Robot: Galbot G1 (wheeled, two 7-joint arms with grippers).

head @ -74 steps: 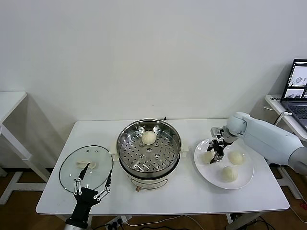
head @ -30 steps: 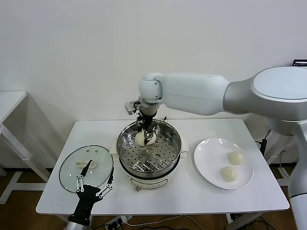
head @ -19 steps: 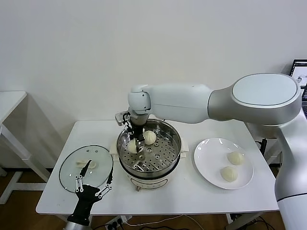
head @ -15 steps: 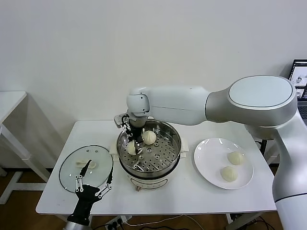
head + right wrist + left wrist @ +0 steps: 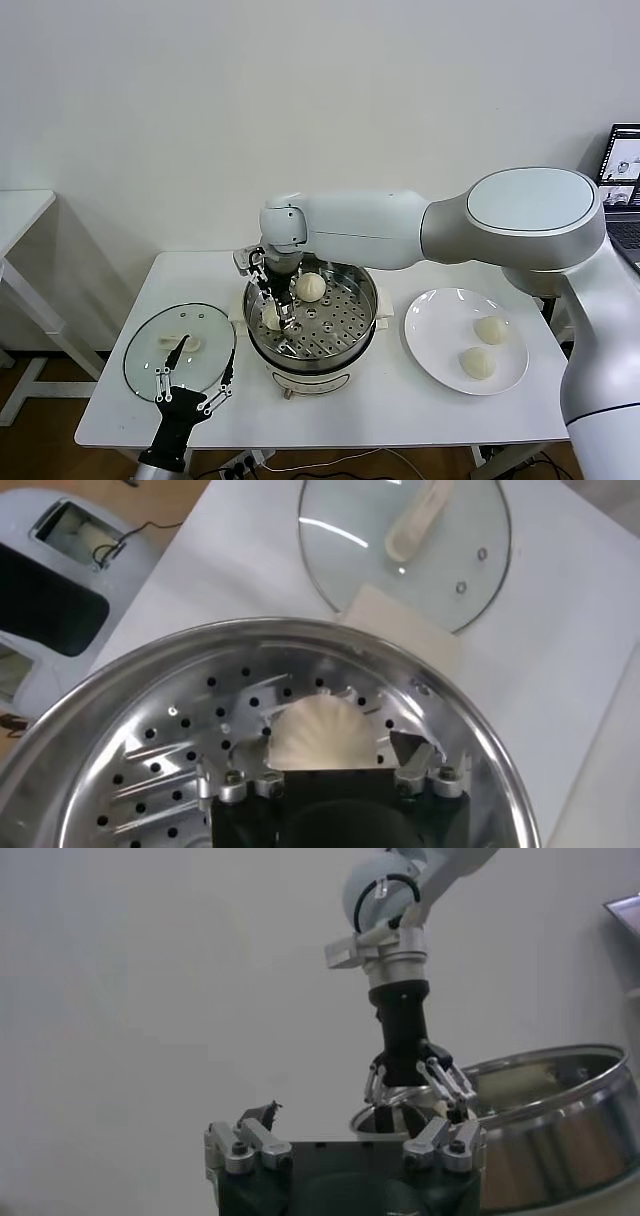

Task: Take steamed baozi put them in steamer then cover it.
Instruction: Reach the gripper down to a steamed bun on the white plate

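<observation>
My right claw (image 5: pixel 273 305) is open around a smooth cream-white dough bun (image 5: pixel 270 314), low inside the round shiny stainless-steel steamer (image 5: pixel 311 306), at its left wall. A second bun (image 5: pixel 310 286) lies on the perforated tray. Left of the steamer, the clear glass lid (image 5: pixel 180 349) rests on the white counter (image 5: pixel 400 400); my left claw (image 5: pixel 190 384) hangs spread over its near edge. Two buns (image 5: pixel 491 329) sit on the white plate (image 5: pixel 430 345), right of the steamer.

Glossy white arms ending in black grippers with silver linkages

The right arm (image 5: pixel 400 228) has smooth, rounded white shells and a grey band at its big elbow joint, tapering to a black wrist; the right gripper (image 5: pixel 272 300) and left gripper (image 5: pixel 190 385) share black bodies, thin silver finger links and small screws.
</observation>
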